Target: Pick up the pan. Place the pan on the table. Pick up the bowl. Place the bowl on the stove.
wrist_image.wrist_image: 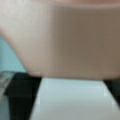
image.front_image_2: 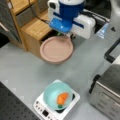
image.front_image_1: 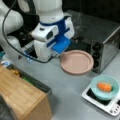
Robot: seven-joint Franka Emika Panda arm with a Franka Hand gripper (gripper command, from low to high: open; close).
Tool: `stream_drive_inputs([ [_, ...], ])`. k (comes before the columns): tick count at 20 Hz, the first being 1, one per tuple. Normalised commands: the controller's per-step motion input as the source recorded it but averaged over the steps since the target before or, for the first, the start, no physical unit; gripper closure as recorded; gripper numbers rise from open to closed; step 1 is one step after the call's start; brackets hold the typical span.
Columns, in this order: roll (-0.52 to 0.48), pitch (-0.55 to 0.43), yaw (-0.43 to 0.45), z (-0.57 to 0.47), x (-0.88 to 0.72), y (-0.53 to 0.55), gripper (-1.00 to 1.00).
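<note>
We note the gripper (image.front_image_1: 57, 53) at the pan's (image.front_image_1: 76, 61) handle end in both front views; its blue body (image.front_image_2: 62, 25) hides the handle there. In the wrist view the white handle (wrist_image.wrist_image: 72, 100) runs straight out between dark fingers (wrist_image.wrist_image: 22, 92) to the pan wall (wrist_image.wrist_image: 65, 37), so we judge the fingers clenched on the handle. The pan (image.front_image_2: 56, 49) sits level. Its shadow on the table (image.front_image_1: 67, 100) suggests it is held well above the surface, not resting, though we cannot be certain.

The bowl (image.front_image_1: 104, 87) with its orange item (image.front_image_1: 104, 86) sits on the stove (image.front_image_1: 110, 106) at a front view's bottom right, well apart from the pan. In a front view the bowl (image.front_image_2: 57, 95) covers most of the stove top (image.front_image_2: 56, 110).

Holding by the handle keeps the pan flat and the arm clear of the oven (image.front_image_1: 105, 42) just beside it. A wooden block (image.front_image_1: 22, 97) stands at a front view's bottom left.
</note>
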Motion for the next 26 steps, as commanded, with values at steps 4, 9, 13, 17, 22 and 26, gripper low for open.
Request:
stream_drive_inputs([
  [4,0.036,-0.004,0.085,0.19,0.35,-0.10,1.00],
  [9,0.040,0.030,0.091,0.11,0.32,-0.15,1.00],
  [13,0.045,0.064,0.102,0.12,0.28,-0.15,1.00],
  [17,0.051,0.068,0.113,0.11,0.30,-0.14,1.00],
  [22,0.051,0.089,0.120,0.12,0.36,-0.19,1.00],
  [26,0.020,0.165,0.096,0.18,0.42,-0.22,1.00],
])
